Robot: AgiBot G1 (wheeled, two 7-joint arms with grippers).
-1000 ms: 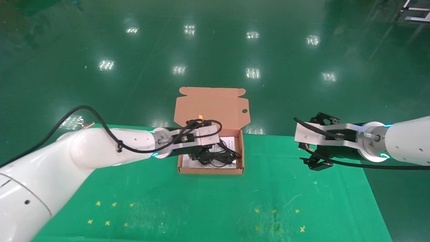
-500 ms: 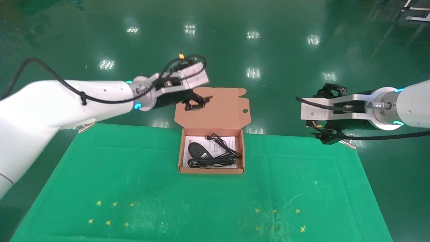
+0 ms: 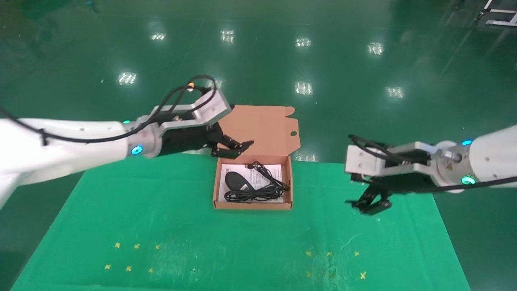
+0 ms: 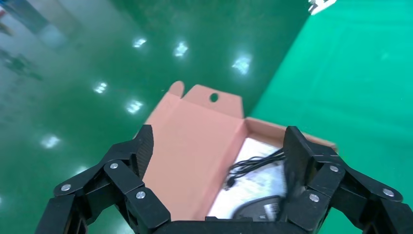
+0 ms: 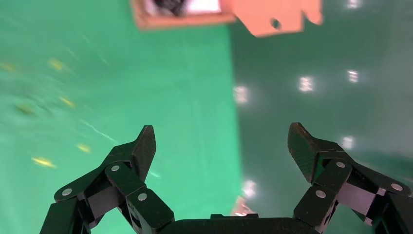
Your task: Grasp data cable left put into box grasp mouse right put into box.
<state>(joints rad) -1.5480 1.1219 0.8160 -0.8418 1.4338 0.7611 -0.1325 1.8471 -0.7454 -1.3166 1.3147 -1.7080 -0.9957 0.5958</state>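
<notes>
From where I stand, the left gripper (image 3: pixel 232 147) hangs just off the box's (image 3: pixel 218 184) ten o'clock corner, in front of the raised flap lid (image 3: pixel 262 127), its fingers spread wide with nothing between them. That looks like an arm that has finished there and is simply clear of the opening.

Inside the box, on the white printed sheet (image 3: pixel 278 169), the mouse (image 3: pixel 234 180) lies toward nine o'clock. The data cable (image 3: pixel 254 195) is bundled along the six o'clock wall, touching the mouse, so both items seem packed.

Well apart, at the box's three o'clock, the right gripper (image 3: pixel 369 202) hovers over the green cloth (image 3: pixel 181 226), also wide and empty, probably having nothing left to fetch.
</notes>
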